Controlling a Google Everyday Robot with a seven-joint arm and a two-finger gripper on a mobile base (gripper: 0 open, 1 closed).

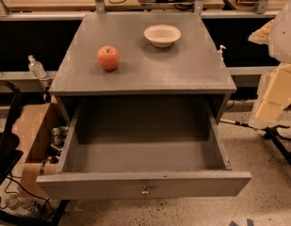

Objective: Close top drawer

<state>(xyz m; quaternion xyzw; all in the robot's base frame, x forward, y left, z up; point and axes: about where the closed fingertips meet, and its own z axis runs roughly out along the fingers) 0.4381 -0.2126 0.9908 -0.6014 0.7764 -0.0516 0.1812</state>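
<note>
The top drawer of the grey wooden cabinet is pulled far out toward me. Its inside is empty, and its flat front panel carries a small brass knob at the centre. My gripper shows as a cream-coloured shape at the right edge of the camera view. It hangs in the air to the right of the cabinet, well above the drawer opening, and is apart from the drawer.
On the cabinet top sit a red apple and a white bowl. A cardboard box and a black chair stand at the left. A black stand leg lies on the floor at the right.
</note>
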